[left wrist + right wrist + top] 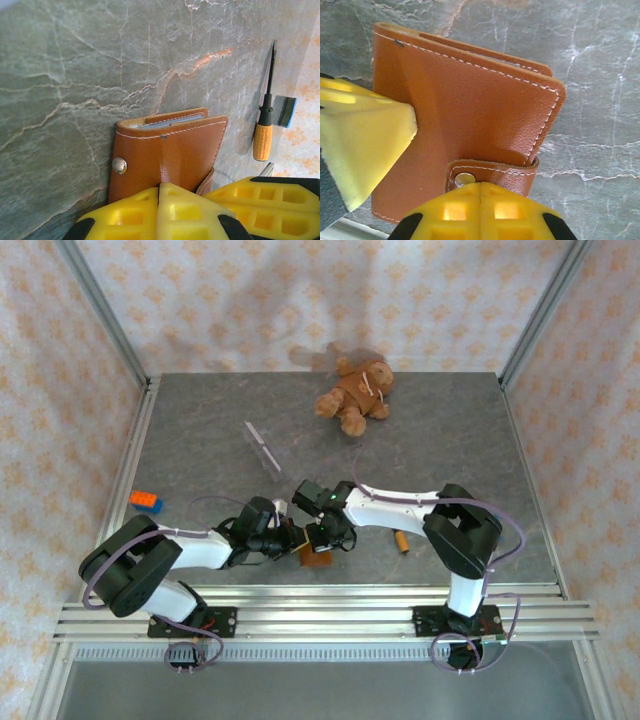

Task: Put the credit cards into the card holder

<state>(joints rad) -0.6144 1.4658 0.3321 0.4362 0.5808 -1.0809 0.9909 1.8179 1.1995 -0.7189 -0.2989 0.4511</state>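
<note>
The card holder [167, 155], a brown leather wallet, lies folded shut on the grey table, and it also appears between the two arms [317, 558]. A pale grey credit card edge [172, 121] peeks from between its leaves. My left gripper [160, 186] is shut, its yellow tips pressing on the wallet's face near the fold. My right gripper [480, 185] is shut too, with its tips on the snap-button tab [495, 172] beside the metal snap. From above, the left gripper [292, 539] and the right gripper [326, 537] meet over the wallet.
An orange-handled screwdriver [263, 135] lies just right of the wallet [402, 542]. A brown teddy bear [355, 390] sits at the back. A pale thin strip [263, 445] lies mid-table, and an orange and blue brick [146, 502] lies at the left.
</note>
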